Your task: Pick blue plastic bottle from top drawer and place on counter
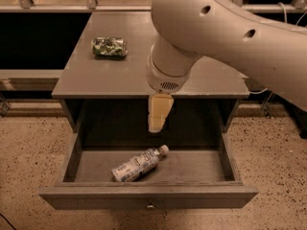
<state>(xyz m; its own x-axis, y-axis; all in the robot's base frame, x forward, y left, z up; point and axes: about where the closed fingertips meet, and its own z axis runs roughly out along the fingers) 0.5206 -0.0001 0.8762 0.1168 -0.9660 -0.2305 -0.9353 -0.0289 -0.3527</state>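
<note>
The blue plastic bottle (139,164) lies on its side in the open top drawer (148,198), cap pointing up and right, label toward the front left. The drawer is pulled out, its small knob at the front middle. My gripper (156,121) hangs from the large white arm over the back of the drawer, above and slightly right of the bottle, apart from it. The grey counter (115,73) is behind and above the drawer, partly covered by the arm.
A green-and-white shiny can (110,47) lies on the counter at the back left. Speckled floor surrounds the cabinet. A dark shelf and rail run behind it. Cables hang at the right.
</note>
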